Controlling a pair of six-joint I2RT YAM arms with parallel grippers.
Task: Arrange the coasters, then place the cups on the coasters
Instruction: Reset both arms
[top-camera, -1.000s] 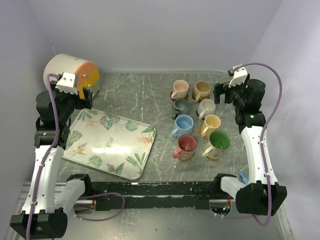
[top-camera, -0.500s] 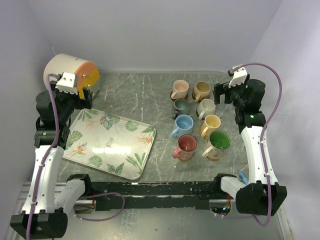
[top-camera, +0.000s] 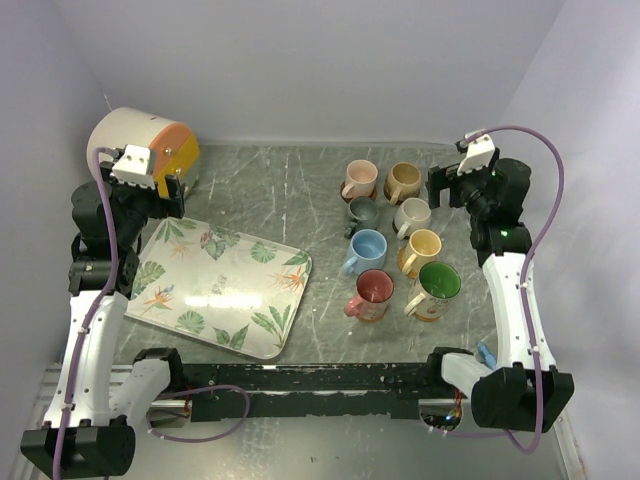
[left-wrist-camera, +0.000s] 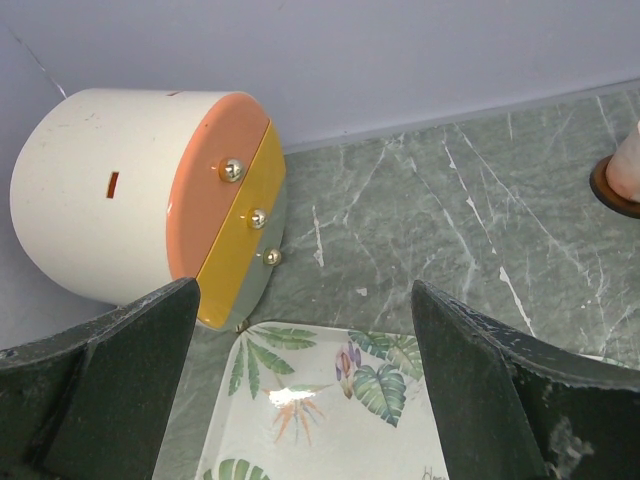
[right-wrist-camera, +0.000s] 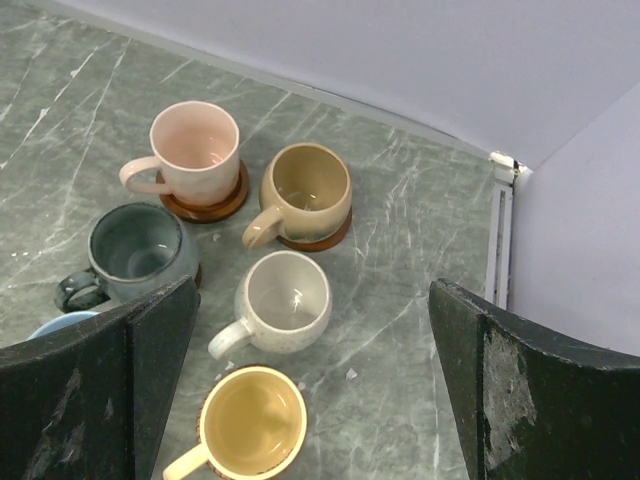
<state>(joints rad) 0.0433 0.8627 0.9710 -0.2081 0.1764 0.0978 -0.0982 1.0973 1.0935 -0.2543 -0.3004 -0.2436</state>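
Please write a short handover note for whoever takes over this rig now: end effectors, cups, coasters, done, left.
Left end effector: open, empty, near the white-and-orange cylinder. Right end effector: open, empty, raised.
Ceramic mugs in two columns: pink, tan-brown, dark grey, cream, light blue, yellow, red, green.
Thin round brown coasters show under pink and tan-brown mugs; others mostly hidden.
Left: verify those, otherwise seems done.

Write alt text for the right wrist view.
Mugs cluster on a grey-green marble table: a pink mug and a tan-brown mug at the back, each on a dark coaster, with a dark grey mug, a cream mug and a yellow mug nearer. The right gripper hangs open above them, dark fingers framing both lower corners.
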